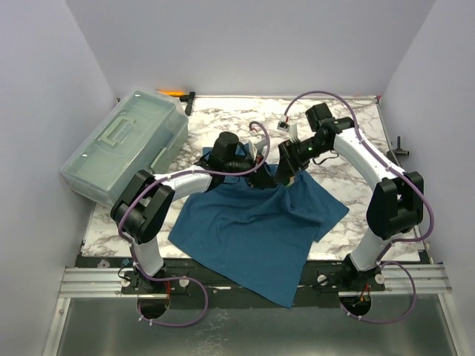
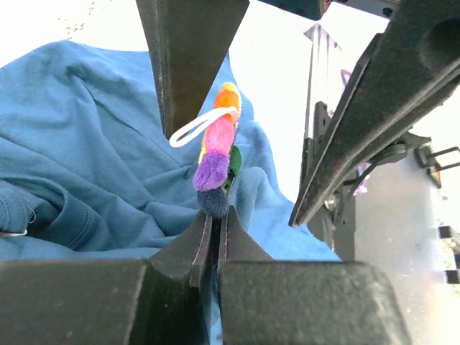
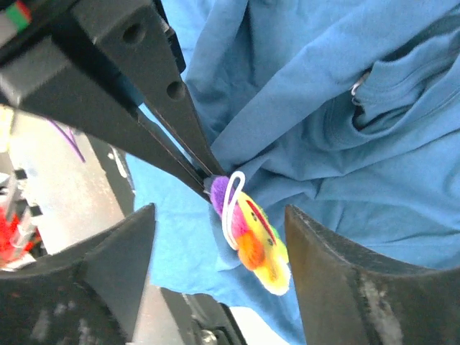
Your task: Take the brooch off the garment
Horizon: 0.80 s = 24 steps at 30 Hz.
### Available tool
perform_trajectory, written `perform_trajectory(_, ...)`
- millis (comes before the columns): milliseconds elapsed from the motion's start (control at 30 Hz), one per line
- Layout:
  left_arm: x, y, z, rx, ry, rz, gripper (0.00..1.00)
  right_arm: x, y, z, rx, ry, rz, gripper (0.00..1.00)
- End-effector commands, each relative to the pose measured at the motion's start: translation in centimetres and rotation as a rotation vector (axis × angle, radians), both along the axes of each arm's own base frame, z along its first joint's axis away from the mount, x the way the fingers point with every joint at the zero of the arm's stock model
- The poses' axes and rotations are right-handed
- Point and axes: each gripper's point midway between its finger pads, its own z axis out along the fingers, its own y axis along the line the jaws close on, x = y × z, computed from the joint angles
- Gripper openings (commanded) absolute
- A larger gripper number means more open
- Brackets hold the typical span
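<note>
Left gripper and right gripper meet at the far edge of the garment, top view. Left wrist: left jaws clamped on the purple end of the brooch, which sits against the cloth. Right wrist: right jaws wide astride it, not touching; likely not yet unpinned, removal pending.

Left arm: glossy white link shells, chunky black joint housings. Right arm: same white-and-black build. Thin purple cable loops off each arm and coils again by black bases at near edge. Small white connector on far loop. Red wiring at both base mounts. Left gripper: matte black, long tapered fingers, two round holes in one, small red and green marking on body. Right gripper: black, broad wedge fingers, scuffed grey edges.
</note>
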Motion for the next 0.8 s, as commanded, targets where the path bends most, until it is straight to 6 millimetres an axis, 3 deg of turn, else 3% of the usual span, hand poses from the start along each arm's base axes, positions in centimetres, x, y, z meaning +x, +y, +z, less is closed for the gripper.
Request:
perform_trajectory(0,0.1,0.8,2.7,-0.147,0.052,-0.023,0.0,0.7,0.8,1.3,0.07,-0.027,-0.028,0.79)
perform_trajectory(33,0.4,1.1,3.3,-0.179,0.047,-0.021,0.0,1.0,0.7,1.4,0.077,-0.04,-0.043,0.87)
perform_trajectory(100,0.6,1.7,4.5,-0.247,0.056,-0.022,0.0,1.5,0.2,1.6,0.097,-0.07,-0.074,0.91)
perform_trajectory(333,0.2,3.6,8.5,-0.444,0.083,-0.067,0.0,3.2,-1.8,2.2,0.279,-0.169,-0.187,0.92)
perform_trajectory(500,0.1,3.7,9.2,-0.459,0.071,-0.072,0.0,1.6,-0.6,4.1,0.461,-0.201,-0.163,0.86)
perform_trajectory(667,-0.2,3.7,9.3,-0.46,0.076,-0.076,0.0,1.3,-0.3,6.1,0.539,-0.276,-0.158,0.73)
perform_trajectory(767,-0.3,3.5,9.1,-0.457,0.084,-0.081,0.0,1.1,0.0,6.8,0.582,-0.283,-0.141,0.71)
